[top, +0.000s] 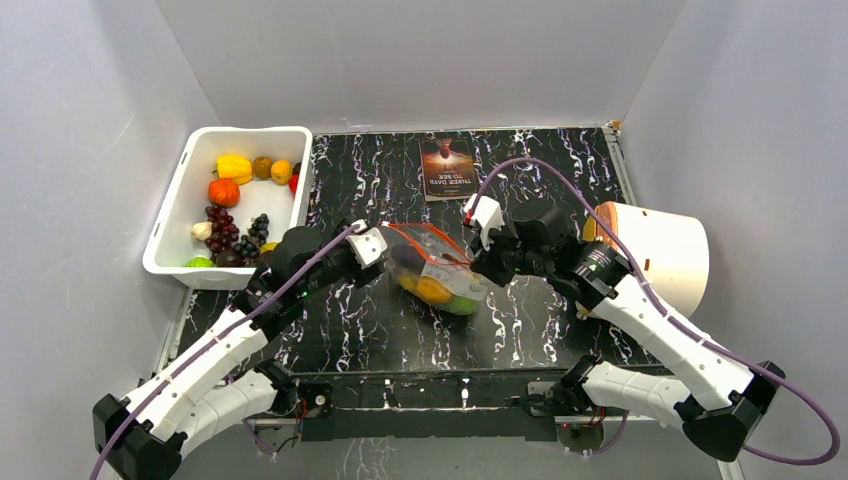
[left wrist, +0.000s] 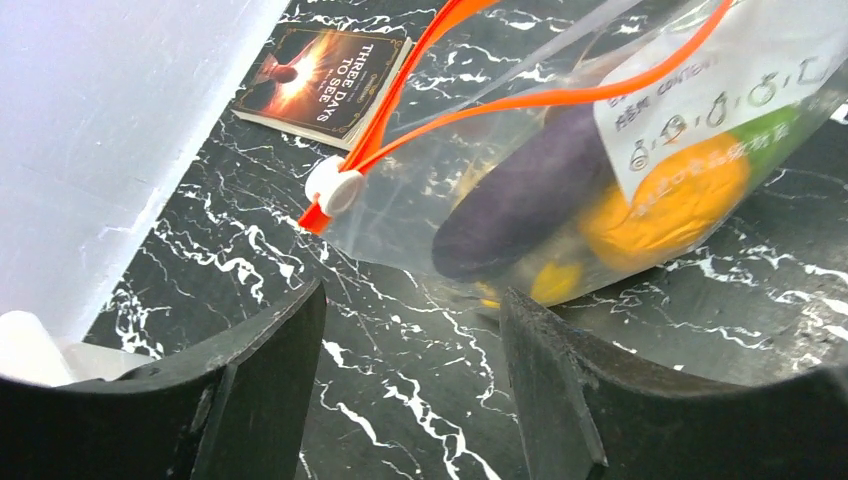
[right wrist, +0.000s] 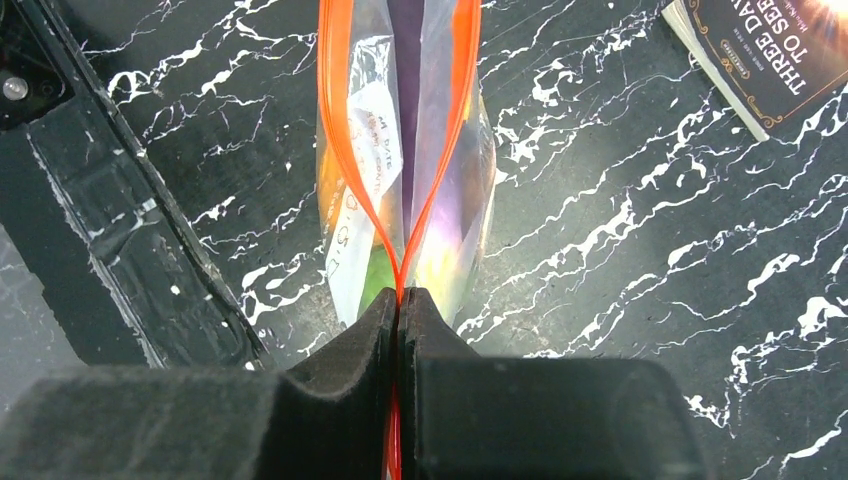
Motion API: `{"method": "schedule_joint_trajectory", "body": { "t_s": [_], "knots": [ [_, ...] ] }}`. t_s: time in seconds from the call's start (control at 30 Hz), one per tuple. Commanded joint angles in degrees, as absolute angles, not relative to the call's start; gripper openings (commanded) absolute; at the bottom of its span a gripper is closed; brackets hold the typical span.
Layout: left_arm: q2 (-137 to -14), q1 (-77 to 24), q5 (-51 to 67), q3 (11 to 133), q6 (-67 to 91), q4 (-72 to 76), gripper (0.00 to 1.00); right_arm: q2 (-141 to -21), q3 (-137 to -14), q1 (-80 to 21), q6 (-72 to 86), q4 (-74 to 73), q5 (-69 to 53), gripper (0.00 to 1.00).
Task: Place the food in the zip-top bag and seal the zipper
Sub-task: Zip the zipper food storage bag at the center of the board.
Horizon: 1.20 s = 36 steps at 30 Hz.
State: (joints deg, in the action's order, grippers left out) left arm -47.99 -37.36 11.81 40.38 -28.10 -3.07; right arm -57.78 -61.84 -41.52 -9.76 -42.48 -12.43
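The clear zip-top bag [top: 437, 275] hangs over mid-table with food inside: a purple piece [left wrist: 520, 195], an orange piece [left wrist: 665, 195] and something green. Its white label patch [left wrist: 700, 95] faces the left wrist view. The red-orange zipper [right wrist: 400, 150] gapes open in two strips; its white slider [left wrist: 334, 186] sits at the bag's left end. My right gripper [right wrist: 399, 296] is shut on the zipper at the bag's right end [top: 478, 262]. My left gripper [left wrist: 412, 300] is open and empty, just short of the bag's left side [top: 372, 247].
A white tub [top: 180, 225] with several loose fruits stands at the back left. A dark book [top: 447, 167] lies at the back centre. A white cylinder [top: 660, 250] lies on its side at the right. Grey walls enclose the table.
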Motion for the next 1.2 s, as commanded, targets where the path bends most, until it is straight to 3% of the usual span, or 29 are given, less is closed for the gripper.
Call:
{"method": "schedule_joint_trajectory", "body": {
  "t_s": [0.0,0.3,0.5,0.6,0.7,0.77,0.87,1.17],
  "knots": [
    [-47.88,-37.53,13.6,41.93,-34.82,-3.79,0.65,-54.42,-64.57,-41.55,-14.89,-41.4,-14.06,0.0],
    [-50.89,-37.4,18.15,41.13,-34.63,-2.74,0.59,-53.73,-64.97,-41.57,-17.46,-42.18,-17.72,0.0],
    [-49.9,-36.75,20.86,38.88,-33.08,-0.18,0.33,-53.15,-64.25,-41.59,-18.62,-42.31,-19.2,0.0],
    [-48.47,-36.41,19.48,37.43,-32.61,1.36,0.47,-53.04,-64.38,-41.6,-18.93,-43.07,-19.26,0.0],
    [-46.88,-34.5,19.68,35.25,-31.02,3.5,0.5,-52.55,-64.23,-41.55,-19.89,-43.65,-19.01,0.0],
    [-46.41,-31.05,26.59,35.6,-28.55,3.43,0.53,-51.89,-63.81,-41.57,-20.9,-43.58,-19.04,0.0],
    [-47.28,-25.59,36.54,36.67,-25.87,3.56,0.54,-50.85,-63.63,-41.57,-21.84,-43.39,-20.15,0.0],
    [-48.31,-24.22,45.2,36.2,-24.83,5.36,0.5,-51.14,-63.65,-41.57,-20.87,-41.42,-21.54,0.0]
  ]
}}
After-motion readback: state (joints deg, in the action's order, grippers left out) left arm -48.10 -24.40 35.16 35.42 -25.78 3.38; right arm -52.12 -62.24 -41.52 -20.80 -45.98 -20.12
